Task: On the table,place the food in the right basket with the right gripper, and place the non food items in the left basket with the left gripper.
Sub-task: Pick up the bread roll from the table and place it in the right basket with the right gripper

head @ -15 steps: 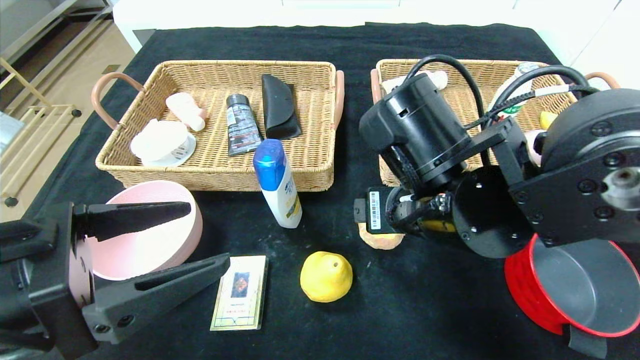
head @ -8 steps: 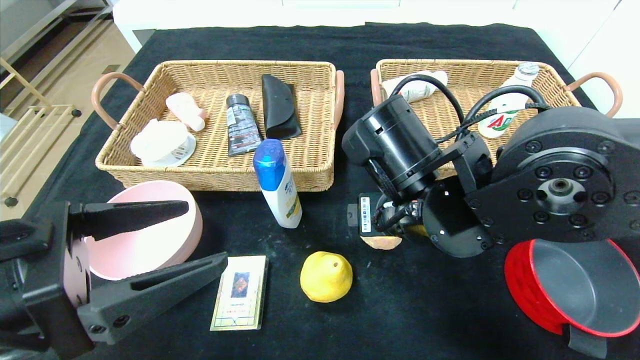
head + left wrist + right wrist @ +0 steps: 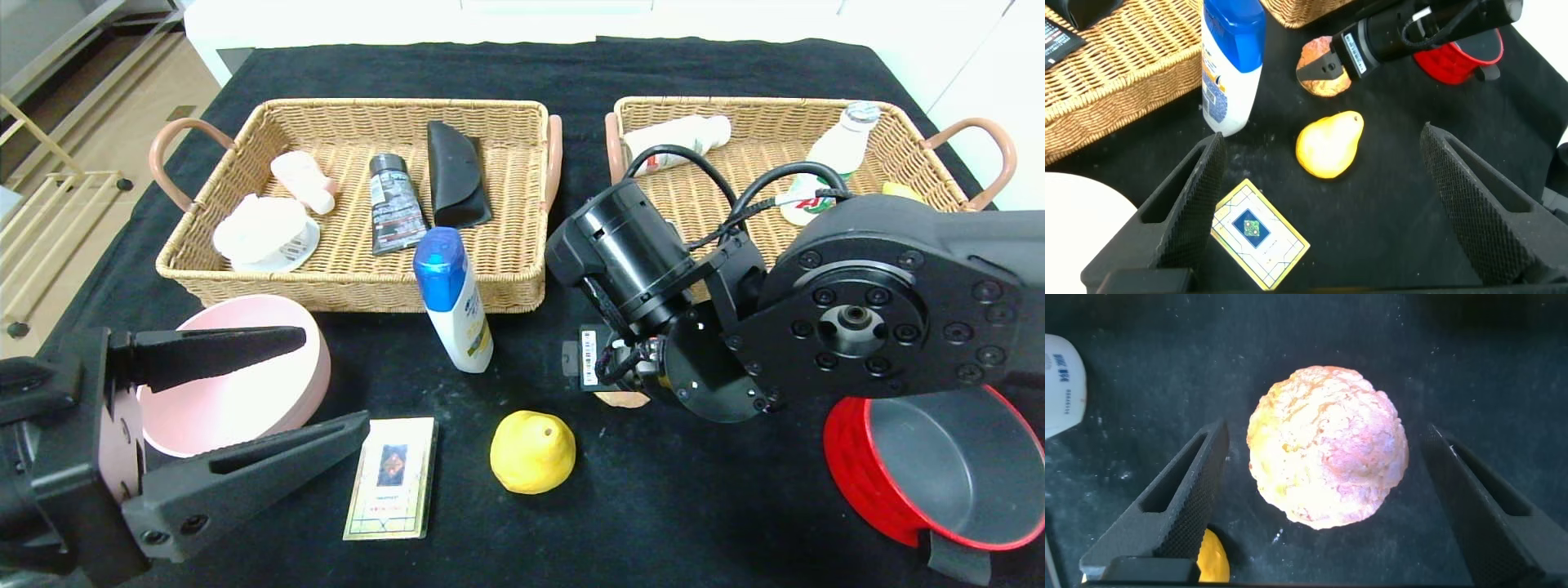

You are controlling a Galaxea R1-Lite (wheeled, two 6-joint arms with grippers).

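Note:
My right gripper (image 3: pixel 1323 457) is open and low over the table, its fingers on either side of a round orange-pink bun (image 3: pixel 1327 445). In the head view the wrist hides most of the bun (image 3: pixel 620 399). My left gripper (image 3: pixel 336 377) is open and empty at the front left, above a pink bowl (image 3: pixel 245 392). A yellow pear (image 3: pixel 532 451), a patterned card (image 3: pixel 392 477) and a white bottle with a blue cap (image 3: pixel 451 298) stand on the black table. From the left wrist I see the pear (image 3: pixel 1328 145), card (image 3: pixel 1260 234) and bottle (image 3: pixel 1231 61).
The left basket (image 3: pixel 359 286) holds a tube, a black case and white items. The right basket (image 3: pixel 784 106) holds two white bottles and something yellow. A red pot (image 3: pixel 939 465) sits at the front right, beside my right arm.
My right arm has come down and slightly left, uncovering the right basket and bringing its wrist closer over the bun. The left gripper has barely shifted.

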